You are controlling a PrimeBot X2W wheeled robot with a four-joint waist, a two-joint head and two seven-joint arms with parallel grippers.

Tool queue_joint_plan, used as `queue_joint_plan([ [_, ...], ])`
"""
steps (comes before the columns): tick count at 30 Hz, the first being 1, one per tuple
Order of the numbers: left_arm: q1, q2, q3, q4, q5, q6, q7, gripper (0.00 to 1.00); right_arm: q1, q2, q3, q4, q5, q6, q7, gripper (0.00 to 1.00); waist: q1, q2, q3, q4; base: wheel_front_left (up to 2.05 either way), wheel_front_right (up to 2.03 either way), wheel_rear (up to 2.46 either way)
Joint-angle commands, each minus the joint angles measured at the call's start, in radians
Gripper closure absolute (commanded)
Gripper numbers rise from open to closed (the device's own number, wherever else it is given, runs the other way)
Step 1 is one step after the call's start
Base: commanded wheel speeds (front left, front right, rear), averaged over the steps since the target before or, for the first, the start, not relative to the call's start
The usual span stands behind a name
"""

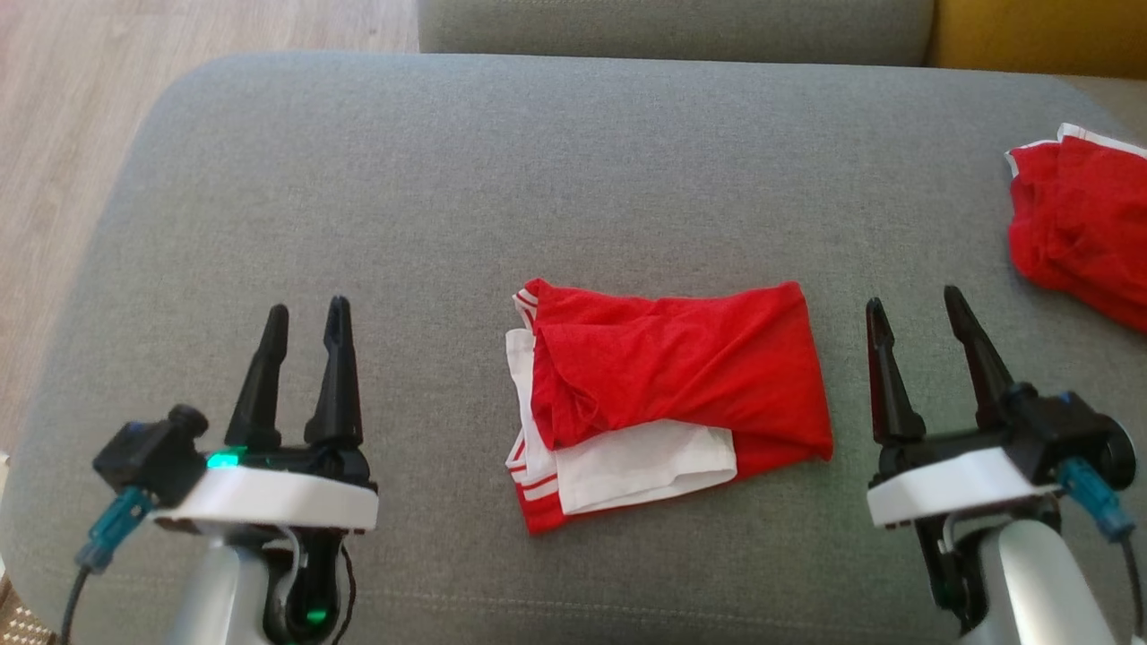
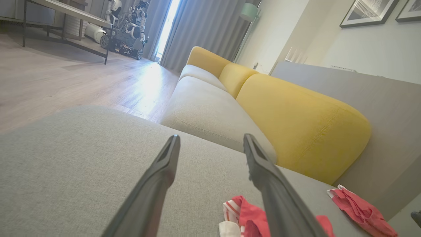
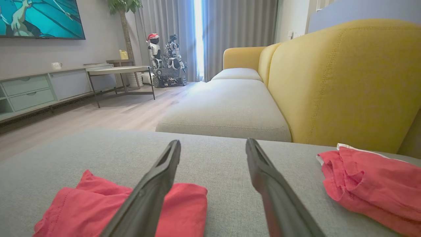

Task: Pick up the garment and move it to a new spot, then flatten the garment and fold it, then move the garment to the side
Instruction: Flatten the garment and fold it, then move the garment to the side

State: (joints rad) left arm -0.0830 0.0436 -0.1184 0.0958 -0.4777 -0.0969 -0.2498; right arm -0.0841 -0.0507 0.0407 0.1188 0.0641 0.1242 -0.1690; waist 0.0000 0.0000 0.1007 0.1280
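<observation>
You have the folded red-and-white garment lying on the grey cushion, between your two grippers. Your left gripper and right gripper both hover with fingers apart, holding nothing. A second red garment lies far right.

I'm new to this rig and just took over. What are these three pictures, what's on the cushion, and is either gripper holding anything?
The top picture looks down from the robot's head at a grey cushion. The left gripper and right gripper each have two dark fingers, standing open and holding nothing. Between them lies a folded red and white garment; a second red garment lies crumpled at far right. The other two pictures come from cameras on each wrist, looking along that gripper's fingers toward a yellow sofa back.
</observation>
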Motion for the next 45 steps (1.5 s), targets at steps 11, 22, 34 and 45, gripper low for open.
queue_joint_plan([
  [11, 0.001, 0.007, 0.008, -0.043, 0.021, 0.007, -0.012, 0.0, 0.025, 0.0, -0.004, -0.011, -0.009, 0.007, -0.053, 0.0, 0.0, 0.0, 0.004, -0.004, 0.0, 0.0, 0.0],
  [22, -0.014, 0.007, -0.009, -0.041, 0.011, 0.007, -0.012, 0.0, -0.01, 0.0, 0.007, 0.041, -0.012, 0.007, -0.007, 0.0, 0.0, 0.0, 0.029, 0.003, 0.0, 0.0, 0.0],
  [34, -0.04, 0.007, -0.013, -0.033, 0.011, 0.001, -0.012, 0.0, -0.124, 0.0, 0.08, 0.274, 0.102, 0.007, 0.091, 0.0, 0.0, 0.0, 0.065, 0.031, 0.0, 0.0, 0.0],
  [45, -0.051, 0.007, -0.009, -0.03, 0.007, -0.001, -0.012, 0.0, -0.188, 0.0, 0.1, 0.42, 0.142, 0.007, 0.096, 0.11, 0.0, 0.0, 0.084, 0.05, 0.0, 0.0, 0.0],
])
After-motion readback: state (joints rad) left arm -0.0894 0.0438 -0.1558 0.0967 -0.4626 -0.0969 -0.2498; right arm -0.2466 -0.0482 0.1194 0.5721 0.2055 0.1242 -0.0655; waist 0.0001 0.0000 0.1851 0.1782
